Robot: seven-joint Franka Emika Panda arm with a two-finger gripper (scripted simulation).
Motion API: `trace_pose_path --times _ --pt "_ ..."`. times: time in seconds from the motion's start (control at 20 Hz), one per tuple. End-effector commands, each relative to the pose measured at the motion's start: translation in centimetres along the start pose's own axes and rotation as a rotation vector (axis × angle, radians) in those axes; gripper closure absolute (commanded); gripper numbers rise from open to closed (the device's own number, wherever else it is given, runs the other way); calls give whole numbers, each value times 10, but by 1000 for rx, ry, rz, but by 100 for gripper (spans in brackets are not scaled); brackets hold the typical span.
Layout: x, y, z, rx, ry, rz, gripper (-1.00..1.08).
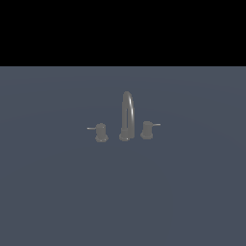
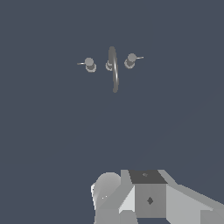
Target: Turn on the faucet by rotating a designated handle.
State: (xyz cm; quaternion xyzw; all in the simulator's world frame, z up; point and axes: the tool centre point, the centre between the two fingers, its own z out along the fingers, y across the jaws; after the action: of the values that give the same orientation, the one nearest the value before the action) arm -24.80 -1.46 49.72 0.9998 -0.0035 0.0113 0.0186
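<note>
Flat slate-grey ground (image 1: 57, 192) carries the faucet (image 1: 126, 115) at centre, its arched spout upright between 2 knobs. We see the handle (image 1: 147, 129) on the exterior view's right, rod pointing right; the twin knob (image 1: 101, 132) sits left. Whether our gripper is clenched, we cannot tell; only its body shows in the wrist view, well apart from the faucet.

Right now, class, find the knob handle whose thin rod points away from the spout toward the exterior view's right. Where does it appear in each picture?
Exterior view: the handle stands just to the exterior view's right of the arched spout.
Wrist view: the handle is seen from above, beside the spout, far from the arm.
Shared landmark: the spout, between the two knobs.
</note>
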Motion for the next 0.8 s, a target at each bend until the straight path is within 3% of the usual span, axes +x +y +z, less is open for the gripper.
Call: trace_pose_path --times 0.0,0.45,0.75 --pt "0 0 0 0 0 0 108" --pt "2 7 10 -16 -39 23 108" --pt "5 7 10 -14 -38 29 108"
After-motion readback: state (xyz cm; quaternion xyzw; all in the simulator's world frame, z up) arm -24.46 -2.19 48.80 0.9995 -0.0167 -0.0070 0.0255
